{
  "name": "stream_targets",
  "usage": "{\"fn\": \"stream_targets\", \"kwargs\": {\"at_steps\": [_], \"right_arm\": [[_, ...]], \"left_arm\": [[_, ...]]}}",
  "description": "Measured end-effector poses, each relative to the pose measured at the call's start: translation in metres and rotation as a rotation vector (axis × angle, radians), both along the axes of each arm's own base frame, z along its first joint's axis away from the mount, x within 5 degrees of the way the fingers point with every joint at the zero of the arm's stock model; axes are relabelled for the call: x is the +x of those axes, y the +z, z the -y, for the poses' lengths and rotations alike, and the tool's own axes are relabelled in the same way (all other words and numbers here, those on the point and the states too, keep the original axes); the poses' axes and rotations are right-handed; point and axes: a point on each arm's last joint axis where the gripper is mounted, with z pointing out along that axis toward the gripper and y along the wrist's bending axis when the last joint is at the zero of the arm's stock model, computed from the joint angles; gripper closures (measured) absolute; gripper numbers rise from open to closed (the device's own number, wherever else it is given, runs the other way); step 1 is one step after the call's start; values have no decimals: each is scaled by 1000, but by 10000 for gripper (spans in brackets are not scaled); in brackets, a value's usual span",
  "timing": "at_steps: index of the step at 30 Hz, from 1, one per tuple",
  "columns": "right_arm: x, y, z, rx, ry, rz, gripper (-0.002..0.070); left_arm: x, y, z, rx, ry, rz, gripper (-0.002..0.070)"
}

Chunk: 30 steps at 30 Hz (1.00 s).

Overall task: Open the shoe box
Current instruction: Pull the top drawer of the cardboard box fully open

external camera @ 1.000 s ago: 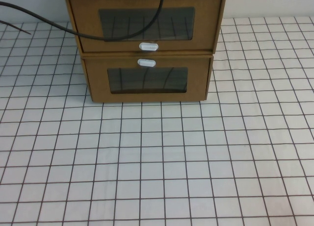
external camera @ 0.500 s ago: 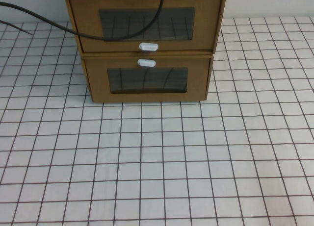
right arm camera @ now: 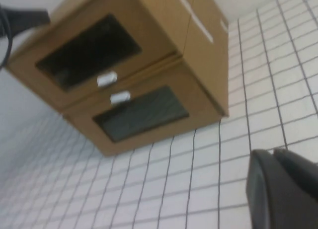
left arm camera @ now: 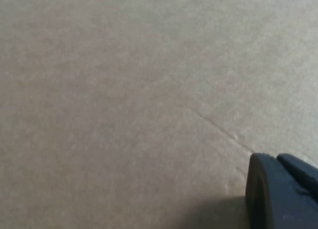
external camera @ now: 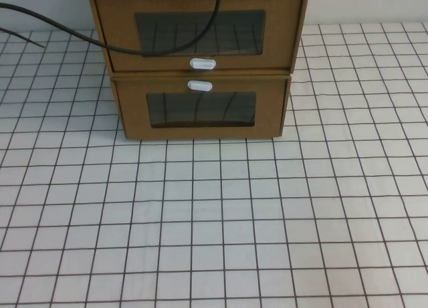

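Brown cardboard shoe box [external camera: 200, 114], closed, sits at 12 o'clock on the gridded counter [external camera: 214, 228]. Left tool [left arm camera: 283, 194] close against its cardboard; open or closed, cannot tell. Right tool [right arm camera: 283, 189] closed, over counter, well apart from box.

The lower box [external camera: 271, 107] stands on the table [external camera: 214, 221], which spreads before it and to both its sides. On the lower box sits the upper box [external camera: 117, 27]. The lower handle [external camera: 199, 85] is at the top middle of the lower box's front, with the upper handle [external camera: 202, 63] just above it. A cable [external camera: 134, 51] comes from the left above the lower box, across the upper box's front. The left gripper [left arm camera: 282, 191] is close against a box face; which face is unclear. The right gripper [right arm camera: 280, 189] hangs before and right of the lower box, above the table.
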Motion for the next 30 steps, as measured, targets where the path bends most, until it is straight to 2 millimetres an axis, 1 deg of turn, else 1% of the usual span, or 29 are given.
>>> {"fn": "stream_targets", "kwargs": {"at_steps": [3, 7, 10, 13, 16, 18, 21, 25, 29, 30], "right_arm": [[15, 20, -9, -121, 122, -71, 689], [42, 39, -18, -269, 269, -155, 689], [65, 48, -22, -353, 342, -203, 689], [86, 57, -26, -400, 388, -227, 689], [101, 60, -39, -443, 459, -233, 689], [110, 61, -51, -480, 507, -229, 689], [123, 66, -74, -538, 575, -225, 689], [136, 69, -115, -656, 663, -220, 689], [144, 66, -163, -847, 725, -188, 689], [145, 65, -172, -883, 723, -180, 689]], "left_arm": [[0, 0, 0, 1, 0, 0, 677], [0, 0, 0, 2, 1, 0, 677], [0, -1, 1, 5, 0, 0, 677], [0, -1, 1, 5, 0, 0, 677], [0, -1, 0, 5, 0, 1, 677], [0, -1, 0, 7, 0, 1, 677], [0, -1, 0, 6, 1, 0, 677], [0, -1, 0, 3, 3, -4, 677], [0, -1, 0, 1, 4, -8, 677], [0, -1, 0, 0, 4, -10, 677]]}}
